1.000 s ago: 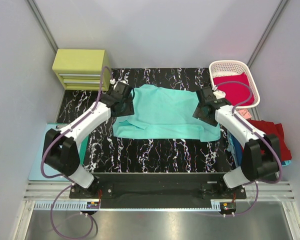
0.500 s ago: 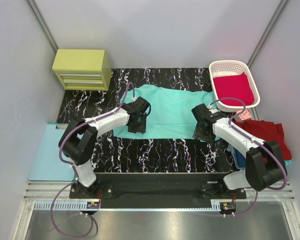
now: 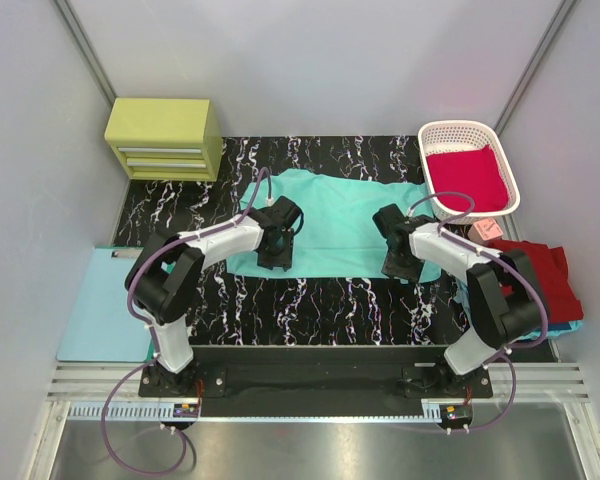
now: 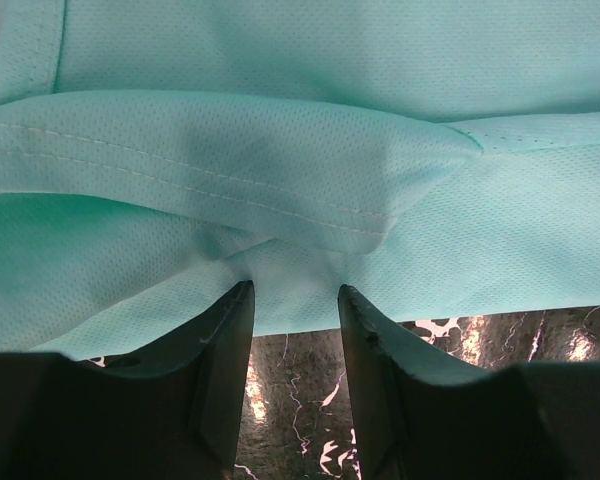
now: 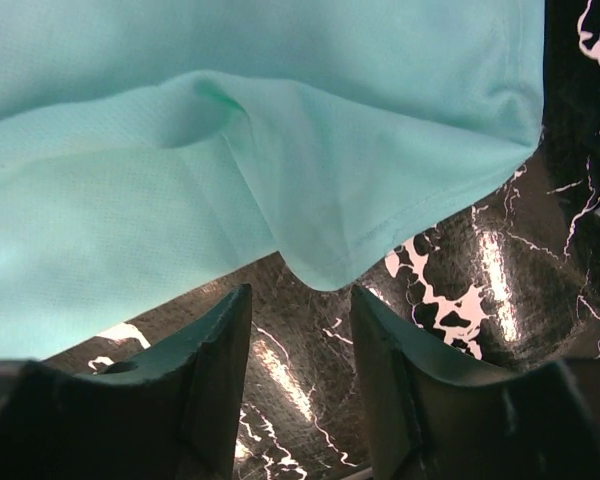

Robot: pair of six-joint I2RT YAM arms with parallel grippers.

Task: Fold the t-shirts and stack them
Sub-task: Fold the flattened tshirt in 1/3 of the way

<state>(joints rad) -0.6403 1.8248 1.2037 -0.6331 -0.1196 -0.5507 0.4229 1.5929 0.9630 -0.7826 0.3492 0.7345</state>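
Note:
A mint-teal t-shirt (image 3: 335, 215) lies spread on the black marbled table (image 3: 310, 300). My left gripper (image 3: 277, 252) is at the shirt's near hem on the left side. In the left wrist view the left gripper (image 4: 295, 290) is open, its tips at the edge of a bunched fold of the hem (image 4: 280, 200), with bare table between the jaws. My right gripper (image 3: 395, 262) is at the near right corner. In the right wrist view the right gripper (image 5: 300, 292) is open, and the shirt's corner (image 5: 330, 265) lies just beyond its tips. A crimson shirt (image 3: 467, 178) lies in the basket. A dark red shirt (image 3: 542, 275) is heaped at the right.
The white lattice basket (image 3: 458, 125) stands at the back right. A yellow-green drawer box (image 3: 162, 137) sits at the back left. A pale blue clipboard (image 3: 98, 310) lies off the table's left edge. Grey walls close in on both sides.
Both grippers have come from the shirt's far side edges toward the near hem and inward. Their jaws have narrowed. The shirt's sides lie about where they were.

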